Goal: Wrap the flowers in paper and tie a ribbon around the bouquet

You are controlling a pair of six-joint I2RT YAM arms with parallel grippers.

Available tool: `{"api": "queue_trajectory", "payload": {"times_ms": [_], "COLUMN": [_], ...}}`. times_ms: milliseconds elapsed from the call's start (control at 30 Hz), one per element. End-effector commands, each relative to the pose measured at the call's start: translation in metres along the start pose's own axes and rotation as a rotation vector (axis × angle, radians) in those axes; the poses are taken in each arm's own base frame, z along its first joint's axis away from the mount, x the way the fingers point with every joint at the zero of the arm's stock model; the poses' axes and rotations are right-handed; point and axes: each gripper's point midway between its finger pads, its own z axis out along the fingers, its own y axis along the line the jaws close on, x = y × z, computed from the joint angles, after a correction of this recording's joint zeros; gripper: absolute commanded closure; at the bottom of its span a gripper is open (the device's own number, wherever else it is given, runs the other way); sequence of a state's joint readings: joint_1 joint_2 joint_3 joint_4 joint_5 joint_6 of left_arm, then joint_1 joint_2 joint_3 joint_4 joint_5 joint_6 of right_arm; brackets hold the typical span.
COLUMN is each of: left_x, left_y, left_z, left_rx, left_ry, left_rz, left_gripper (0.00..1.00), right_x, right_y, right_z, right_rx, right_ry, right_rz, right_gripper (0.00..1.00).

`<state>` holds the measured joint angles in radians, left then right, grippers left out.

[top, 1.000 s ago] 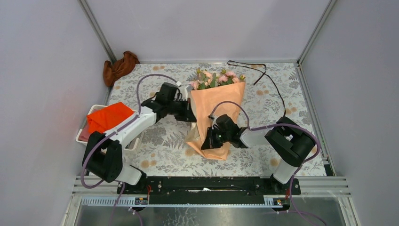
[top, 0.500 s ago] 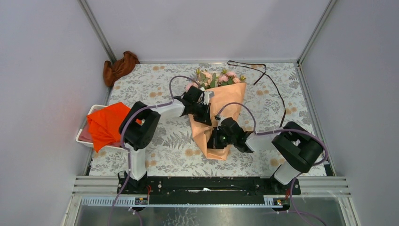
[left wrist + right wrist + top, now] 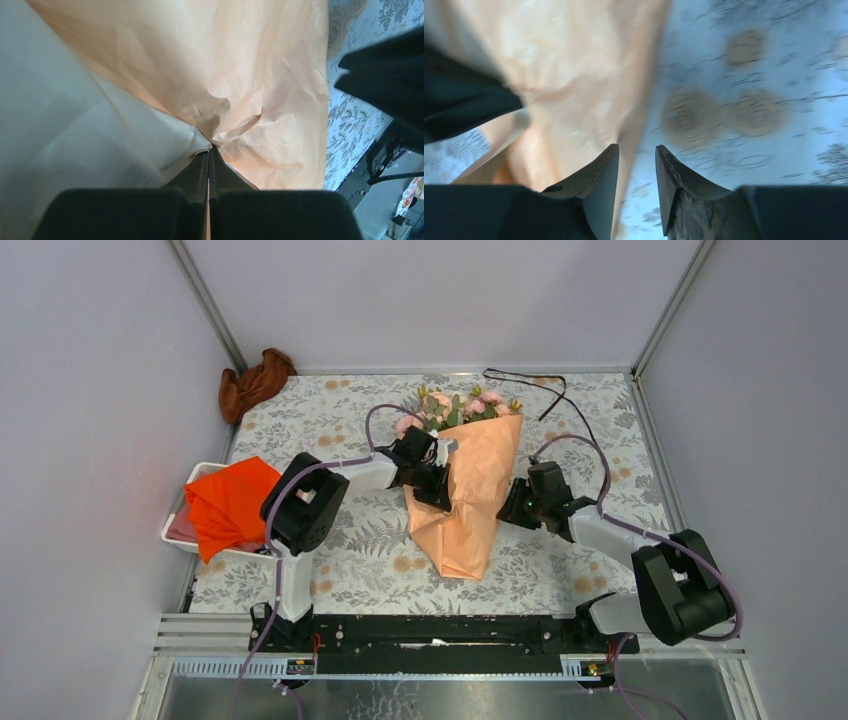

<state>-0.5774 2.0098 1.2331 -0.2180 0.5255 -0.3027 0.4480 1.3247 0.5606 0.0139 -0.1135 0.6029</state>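
The bouquet (image 3: 470, 490) lies in the middle. The left gripper (image 3: 209, 150) pinches a paper (image 3: 260, 75) fold shut, while the right gripper (image 3: 636, 155) hangs half open and empty beside it. If that pinch slips the wrap probably springs open, and the ribbon (image 3: 525, 376) is near the back edge, just right of the flowers.

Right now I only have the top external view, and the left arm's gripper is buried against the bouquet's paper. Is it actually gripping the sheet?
Observer: Yes. In the left wrist view, the left gripper has its jaws pressed together on a pinched fold of the peach paper, with creases spreading from the tips.
Reviewer: And the other arm?
Observer: The right wrist view shows the right gripper open with nothing between its jaws. The floral tablecloth shows through the gap.
Reviewer: Is it touching the paper?
Observer: The paper's edge runs down beside one finger, but that picture is blurred, so I cannot tell whether they touch.
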Motion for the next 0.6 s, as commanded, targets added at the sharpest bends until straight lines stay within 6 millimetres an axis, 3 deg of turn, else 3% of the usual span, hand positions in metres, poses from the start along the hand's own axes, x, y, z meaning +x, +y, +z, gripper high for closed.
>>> {"api": "queue_trajectory", "payload": {"times_ms": [0, 100, 200, 333, 433, 567], "left_x": [-0.008, -0.016, -0.028, -0.041, -0.049, -0.049], "left_y": [0.004, -0.007, -0.039, -0.076, -0.084, -0.077], "left_z": [0.000, -0.011, -0.029, -0.043, -0.040, -0.020], "left_rx": [-0.040, -0.038, -0.013, 0.026, 0.024, 0.016], "left_ry": [-0.045, -0.075, -0.122, -0.172, -0.182, -0.155], "left_rz": [0.058, 0.090, 0.195, 0.305, 0.338, 0.329], "left_gripper": [1.00, 1.00, 1.00, 1.00, 1.00, 1.00], "right_x": [-0.007, -0.008, -0.009, -0.018, -0.029, -0.041], "right_y": [-0.021, -0.006, -0.003, 0.014, 0.026, 0.042], "right_z": [0.013, 0.031, 0.045, 0.057, 0.064, 0.066], "right_rx": [0.011, -0.081, -0.098, -0.174, -0.216, -0.271], "right_ry": [0.067, 0.155, 0.198, 0.197, 0.181, 0.155], "right_rz": [-0.022, -0.094, -0.117, -0.111, -0.095, -0.074], "right_gripper": [0.57, 0.61, 0.77, 0.88, 0.91, 0.92]}}
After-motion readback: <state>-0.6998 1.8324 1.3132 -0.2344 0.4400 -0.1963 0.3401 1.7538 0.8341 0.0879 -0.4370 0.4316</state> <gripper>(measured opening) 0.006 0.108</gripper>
